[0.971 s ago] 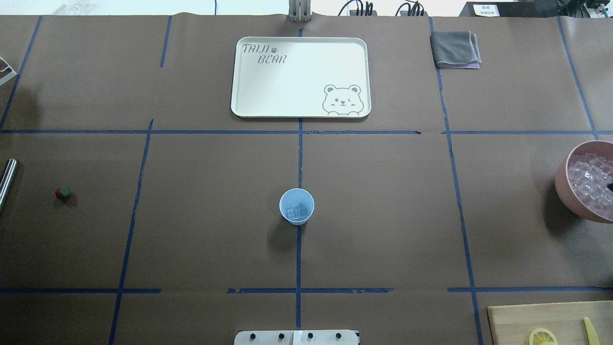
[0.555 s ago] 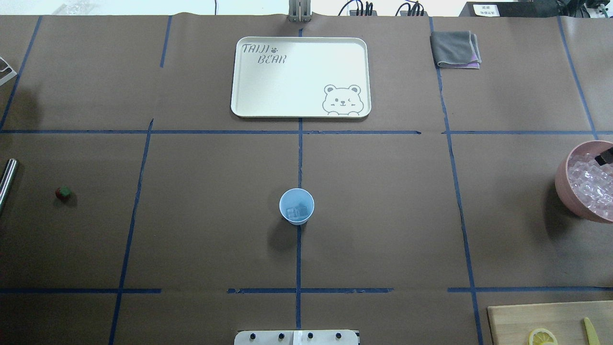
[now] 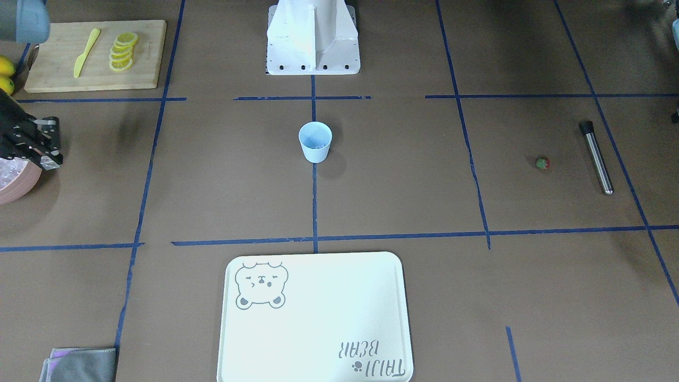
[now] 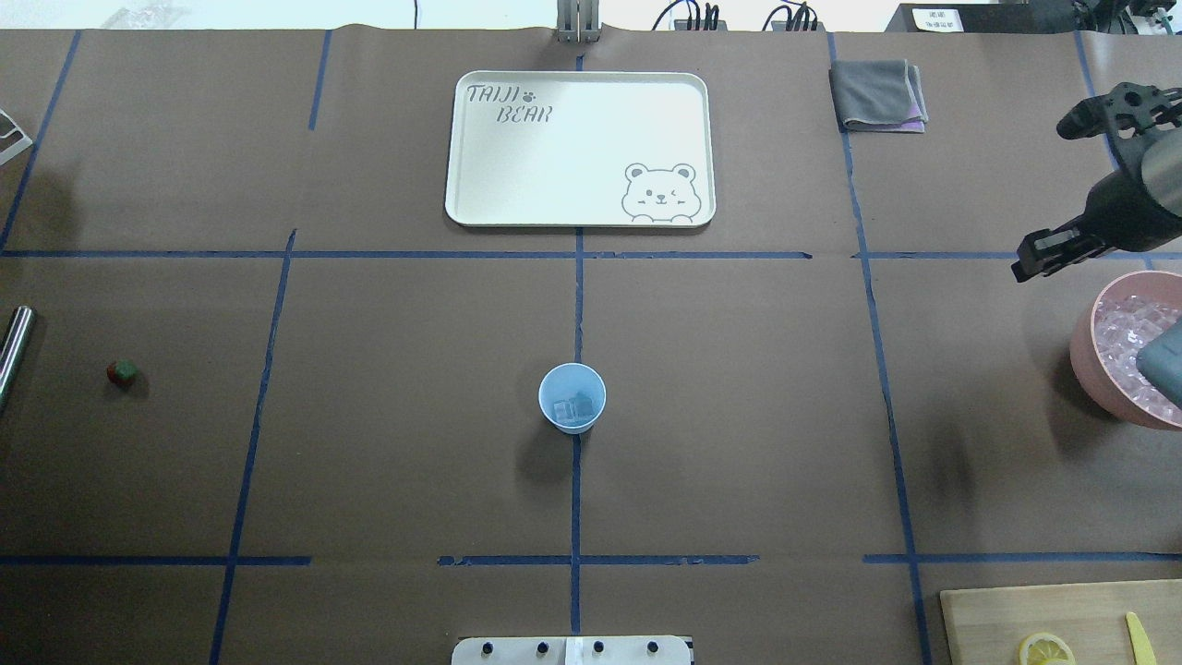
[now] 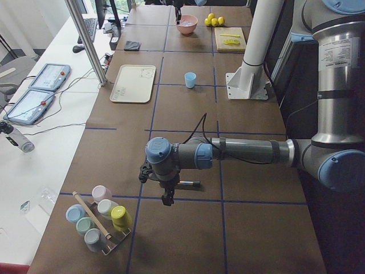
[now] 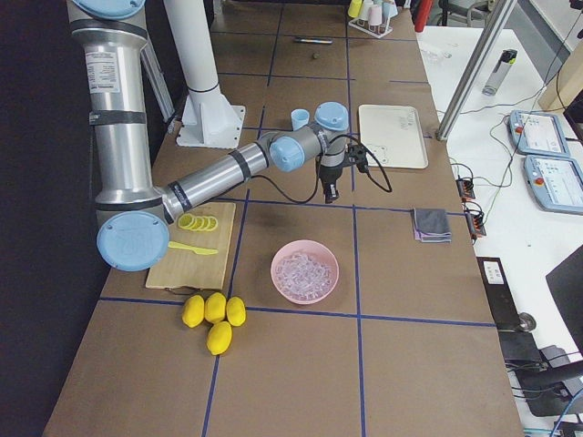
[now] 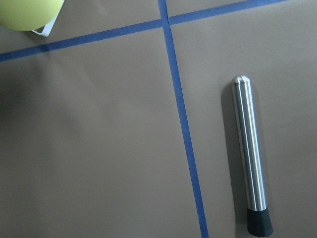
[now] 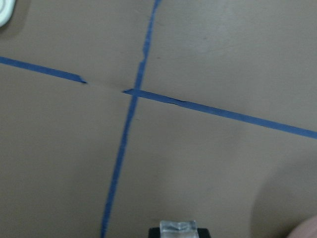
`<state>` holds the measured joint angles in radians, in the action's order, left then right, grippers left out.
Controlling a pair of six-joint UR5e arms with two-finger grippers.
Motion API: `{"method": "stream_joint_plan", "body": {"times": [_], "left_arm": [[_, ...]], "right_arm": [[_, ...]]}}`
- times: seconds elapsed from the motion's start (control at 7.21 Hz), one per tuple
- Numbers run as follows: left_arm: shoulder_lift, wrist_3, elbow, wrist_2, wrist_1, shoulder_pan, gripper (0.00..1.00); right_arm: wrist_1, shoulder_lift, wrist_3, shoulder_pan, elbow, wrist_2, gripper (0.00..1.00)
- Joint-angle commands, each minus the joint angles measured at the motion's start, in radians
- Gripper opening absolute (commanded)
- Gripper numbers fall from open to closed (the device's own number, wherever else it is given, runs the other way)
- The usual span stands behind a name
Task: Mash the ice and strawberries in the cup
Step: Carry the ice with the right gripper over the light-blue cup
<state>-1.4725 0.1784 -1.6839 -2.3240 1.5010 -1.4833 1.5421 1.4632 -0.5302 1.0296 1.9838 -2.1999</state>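
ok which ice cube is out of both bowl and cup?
The cube in the right pincer; the rest lie in the bowl or cup.

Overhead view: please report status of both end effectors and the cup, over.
Right end effector shut on clear ice cube. Left end effector over steel muddler, empty, open or shut unclear. Small pale-blue plastic cup upright, ice inside; red strawberry outside. Nothing blocking.

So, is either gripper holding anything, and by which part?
The right gripper pinches one ice cube by its opposite sides. The left gripper holds nothing.
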Motion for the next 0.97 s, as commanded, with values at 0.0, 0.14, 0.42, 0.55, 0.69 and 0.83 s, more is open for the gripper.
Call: {"method": "stream_joint_plan", "body": {"times": [0.0, 0.14, 0.42, 0.55, 0.69, 0.83], "left_arm": [[-0.002, 0.001, -0.008, 0.0, 0.024, 0.0, 1.0], [-0.008, -0.005, -0.016, -0.002, 0.024, 0.0, 1.0], [-0.014, -0.01, -0.017, -0.003, 0.022, -0.002, 1.0], [-0.014, -0.007, -0.013, -0.002, 0.024, -0.002, 1.0], [-0.02, -0.004, -0.004, -0.002, 0.024, 0.0, 1.0], [-0.02, -0.003, 0.0, -0.002, 0.025, 0.0, 1.0]], "right_arm": [[0.006, -0.151, -0.257, -0.206, -0.011, 0.088, 0.05], [0.048, -0.228, -0.351, -0.264, -0.011, 0.123, 0.05], [0.179, -0.402, -0.498, -0.371, -0.016, 0.184, 0.05], [0.181, -0.449, -0.558, -0.425, -0.026, 0.23, 0.05], [0.181, -0.51, -0.644, -0.478, -0.045, 0.274, 0.05], [0.181, -0.58, -0.725, -0.546, -0.096, 0.343, 0.05]]}}
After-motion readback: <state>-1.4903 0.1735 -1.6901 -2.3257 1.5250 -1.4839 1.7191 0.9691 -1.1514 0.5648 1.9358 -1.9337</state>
